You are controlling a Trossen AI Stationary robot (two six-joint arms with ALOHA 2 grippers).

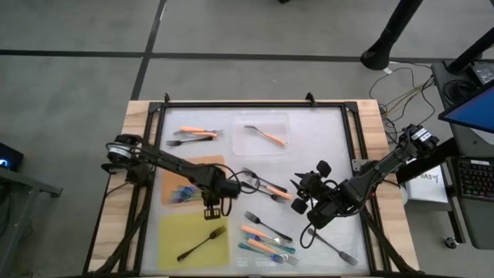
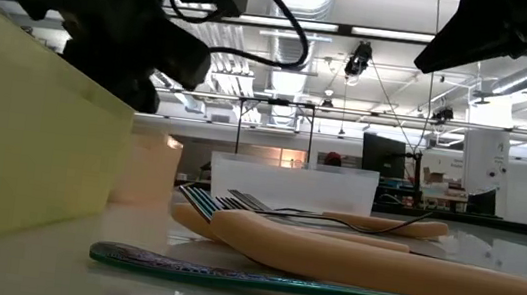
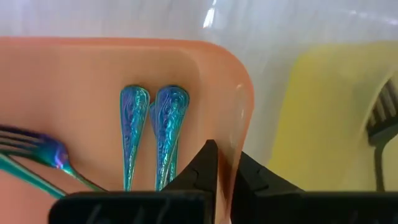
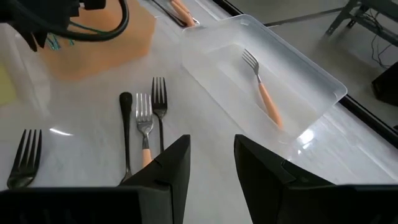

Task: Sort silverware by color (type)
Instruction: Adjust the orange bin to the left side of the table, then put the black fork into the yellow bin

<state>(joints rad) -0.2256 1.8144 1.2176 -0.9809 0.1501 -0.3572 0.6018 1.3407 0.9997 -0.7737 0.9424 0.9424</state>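
— Orange bin (image 1: 171,183) first: what lies in it?
— Teal-handled forks (image 3: 149,134), side by side, with the left hand (image 1: 213,207) over the bin's edge next to the yellow bin (image 1: 174,239). Its fingers (image 3: 202,171) are pressed together with the bin's rim between them.
— And the yellow bin?
— One black fork (image 1: 202,242) lies in it.
— Where is the right hand?
— The right hand (image 1: 302,202) hangs over the middle of the counter (image 1: 324,147), fingers (image 4: 168,163) spread, pinching nothing. Just ahead of it lie an orange-handled fork (image 4: 144,127) and two dark forks (image 4: 159,99), close together.
— Anything in the clear tray (image 1: 261,123)?
— A single orange-handled fork (image 4: 264,93). One more orange one and a dark one sit left of the tray.
— The rest?
— A mixed cluster of orange and teal forks (image 1: 266,241) lies on the counter near its front edge, between the two hands, and one silvery fork (image 1: 336,249) lies to the right of it.
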